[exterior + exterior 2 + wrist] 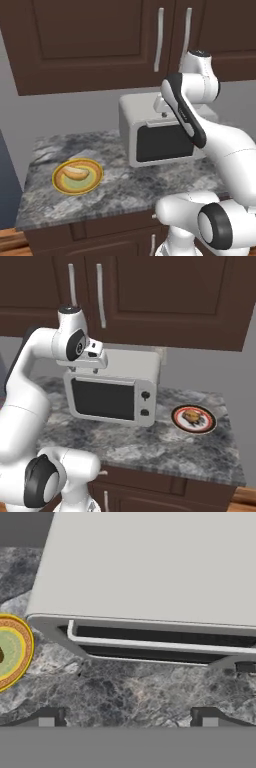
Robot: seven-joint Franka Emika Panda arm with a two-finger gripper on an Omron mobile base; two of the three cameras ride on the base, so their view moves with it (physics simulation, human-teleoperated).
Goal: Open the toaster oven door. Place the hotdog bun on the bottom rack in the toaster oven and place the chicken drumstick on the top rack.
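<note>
Right now we are hanging our gripper (128, 724) above the front edge of the oven (130, 368), looking down along its flat grey top, with the marble counter (135, 694) far below the fingertips (46, 718). Directly ahead of and below the tips we are seeing the door (150, 644), which is looking shut against the oven's face, its pale bar handle (160, 644) running crosswise just under the top edge. In the right base picture the dark glass (102, 398) is sitting flush in its frame, and the two knobs are to its right.

Our jaws are standing wide, gripping nothing, the two tips well apart with bare counter between them.

We are judging the door a stiff, hinged flap, probably swinging down from its bottom edge, so it should resist a little and then drop; the bar is thin, rigid and smooth, so the pads could slip unless we straddle it squarely near its middle.

Off to one side of the tool, the yellow plate (78, 176) is carrying the bun (76, 171), soft and easily crushed. On the other side, past the knobs, a dark plate (194, 419) is holding the drumstick (192, 416), likely greasy and uneven, best pinched across its thick part.
</note>
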